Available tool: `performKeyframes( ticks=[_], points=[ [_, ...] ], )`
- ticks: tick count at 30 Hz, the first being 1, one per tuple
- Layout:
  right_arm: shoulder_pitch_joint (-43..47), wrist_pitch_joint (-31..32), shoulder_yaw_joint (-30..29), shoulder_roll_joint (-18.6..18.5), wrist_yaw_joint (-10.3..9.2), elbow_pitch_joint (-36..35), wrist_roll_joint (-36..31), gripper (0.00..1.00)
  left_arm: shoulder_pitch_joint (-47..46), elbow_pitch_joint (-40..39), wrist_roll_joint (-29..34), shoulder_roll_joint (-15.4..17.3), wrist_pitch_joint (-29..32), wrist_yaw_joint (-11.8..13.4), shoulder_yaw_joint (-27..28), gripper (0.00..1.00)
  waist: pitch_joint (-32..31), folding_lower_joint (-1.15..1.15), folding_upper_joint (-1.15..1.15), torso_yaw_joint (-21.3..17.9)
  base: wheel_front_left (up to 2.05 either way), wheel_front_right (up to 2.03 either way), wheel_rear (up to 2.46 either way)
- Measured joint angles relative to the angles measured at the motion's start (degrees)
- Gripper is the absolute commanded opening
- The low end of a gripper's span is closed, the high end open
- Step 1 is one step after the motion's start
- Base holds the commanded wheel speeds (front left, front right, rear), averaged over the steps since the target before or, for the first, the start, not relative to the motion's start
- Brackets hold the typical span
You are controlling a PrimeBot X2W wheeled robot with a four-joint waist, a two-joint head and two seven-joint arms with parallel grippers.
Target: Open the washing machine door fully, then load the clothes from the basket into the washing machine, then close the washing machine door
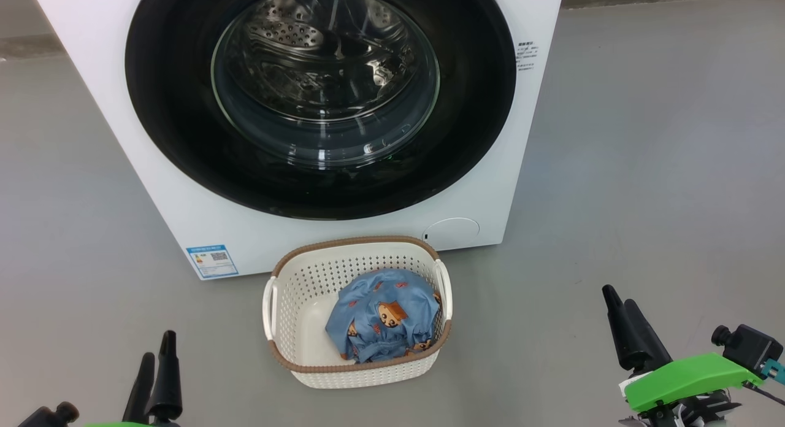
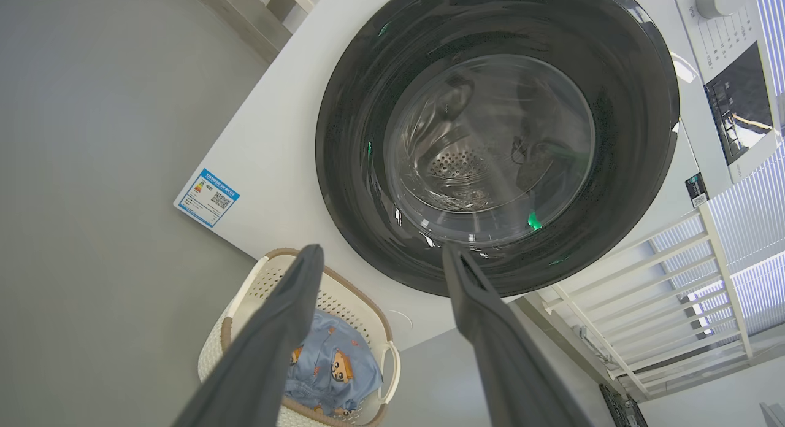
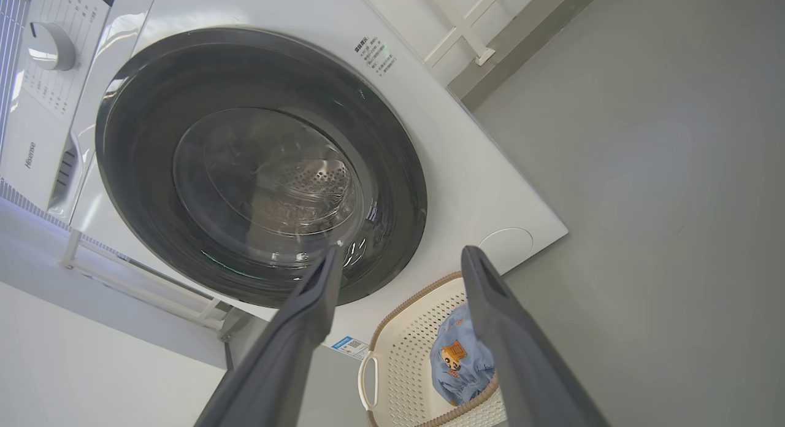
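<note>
The white washing machine (image 1: 160,221) stands straight ahead, and its round black-rimmed door (image 1: 175,117) with the glass bowl sits shut against the front. On the floor before it is the cream basket (image 1: 356,240), holding the blue bear-print clothes (image 1: 383,313) bunched toward its right side. Low at the left, my left gripper (image 1: 158,347) hangs open and holds nothing; its fingers (image 2: 279,329) frame the door (image 2: 497,145) and the basket (image 2: 245,295). At the lower right, my right gripper (image 1: 618,297) is open too, well clear of the basket (image 3: 402,347) and the clothes (image 3: 457,362).
Grey floor spreads on both sides of the machine. A blue energy sticker (image 1: 212,261) and a round cap (image 1: 452,230) sit low on its front. A white rack (image 2: 650,292) stands beside the machine, and the control panel with a dial (image 3: 52,46) is at its top.
</note>
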Motion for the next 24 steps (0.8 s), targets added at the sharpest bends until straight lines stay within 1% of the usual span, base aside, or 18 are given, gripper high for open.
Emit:
performKeyframes(
  ticks=[4, 7, 18, 24],
  points=[
    [0.0, -0.7, 0.4, -0.3, 0.00, 0.0, -3.2, 1.00, 0.0, -0.3, 3.0, 0.2, -0.7, 0.0, 0.0, 1.00, 0.0, 0.00, 0.00, 0.0, 0.00, 0.00, 0.00],
    [-0.1, -1.0, 0.7, -0.5, 0.00, 0.0, -4.2, 1.00, 0.0, -0.3, 4.8, 0.5, -1.0, 0.0, 0.0, 1.00, 0.0, 0.00, 0.00, -0.1, 0.00, 0.00, 0.00],
    [-1.7, -2.8, 2.1, -1.7, 0.00, 0.5, -12.8, 1.00, 0.1, -1.3, 13.3, 0.7, -2.8, 0.0, 0.0, 1.00, -0.1, 0.00, 0.00, -0.3, 0.00, 0.00, 0.00],
    [-2.3, -3.7, 1.5, -1.7, 0.00, 2.6, -17.4, 1.00, 0.4, -1.2, 17.8, 0.5, -3.8, 0.0, 0.9, 1.00, -0.5, 0.00, 0.00, -0.3, 0.00, 0.00, 0.00]
  ],
)
